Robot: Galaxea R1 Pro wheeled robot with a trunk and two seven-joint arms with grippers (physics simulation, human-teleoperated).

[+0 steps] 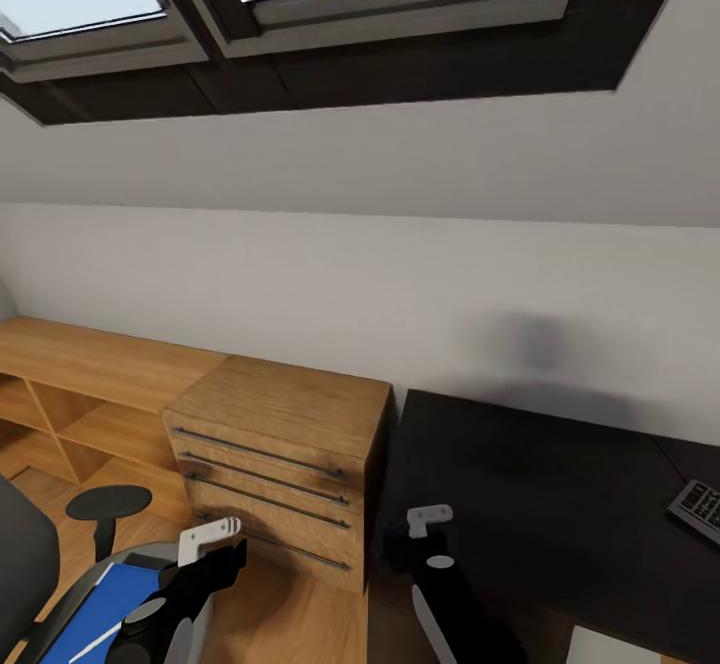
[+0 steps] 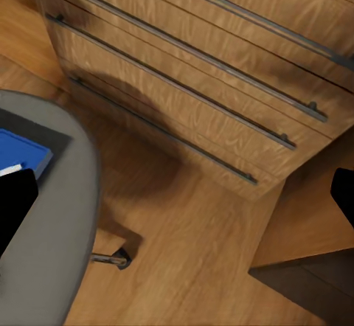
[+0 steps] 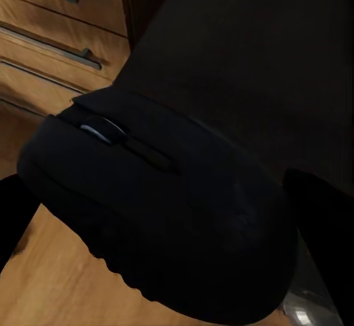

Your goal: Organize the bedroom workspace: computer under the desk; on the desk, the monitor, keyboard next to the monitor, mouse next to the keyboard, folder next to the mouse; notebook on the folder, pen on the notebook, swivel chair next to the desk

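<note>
Mouse: the mouse (image 3: 158, 215) sits between the right gripper's (image 1: 428, 542) dark fingers, large and close in the right wrist view, scroll wheel up; the jaws look closed on its sides, carrying it above the near corner of the desk (image 1: 540, 504).
Right arm: low over the desk's left end, just beside the wooden drawer unit (image 1: 280, 454).
Left gripper: the left gripper (image 1: 215, 544) hangs over the front edge of the chair (image 2: 51, 223); its fingers show far apart at the edges of the wrist view with nothing between them, so wide open and empty.
Keyboard: a corner of the keyboard (image 1: 698, 506) lies on the desk at its far right, so that part looks done.
Folder: the blue folder (image 1: 95, 609) is on the chair seat, with a white strip across it that may be the pen, though I cannot tell for sure.
Monitor, computer, notebook: I cannot judge these from here.
Done so far, as I read it: keyboard on the desk, mouse picked up.
Left to do: set the mouse down next to the keyboard, which is well apart from the gripper; then folder to the desk, notebook and pen stacked, chair pushed in.
Stage: early to middle, I'd say.
</note>
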